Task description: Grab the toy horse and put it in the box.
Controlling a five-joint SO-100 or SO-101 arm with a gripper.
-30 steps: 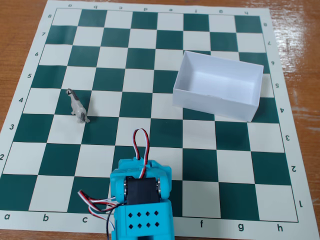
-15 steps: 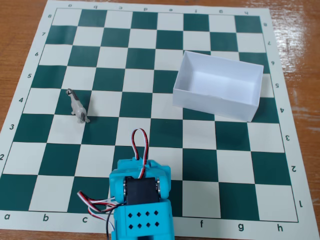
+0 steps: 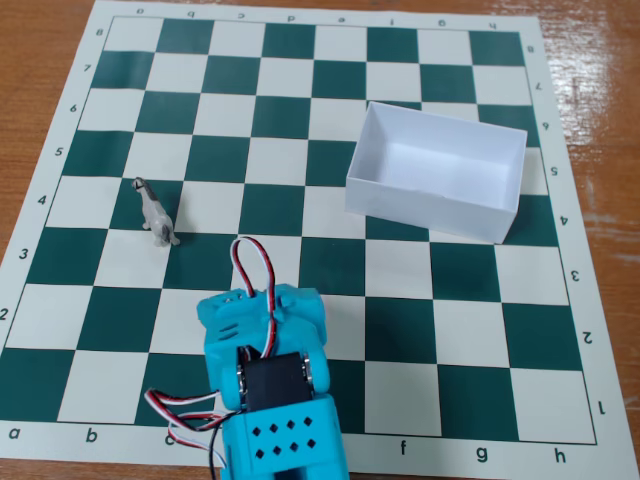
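Blue arm (image 3: 268, 380) at the bottom edge, tilted slightly leftward, jaws hidden.

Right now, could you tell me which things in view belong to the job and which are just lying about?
Belongs to the job:
- toy horse, standing on the board's left side
- white box, empty, on the right
- blue arm, jaws hidden

Just there:
- chessboard mat
- wooden table

You see the toy horse (image 3: 156, 214) standing on the chessboard (image 3: 330, 350), well apart from the white box (image 3: 436, 172).
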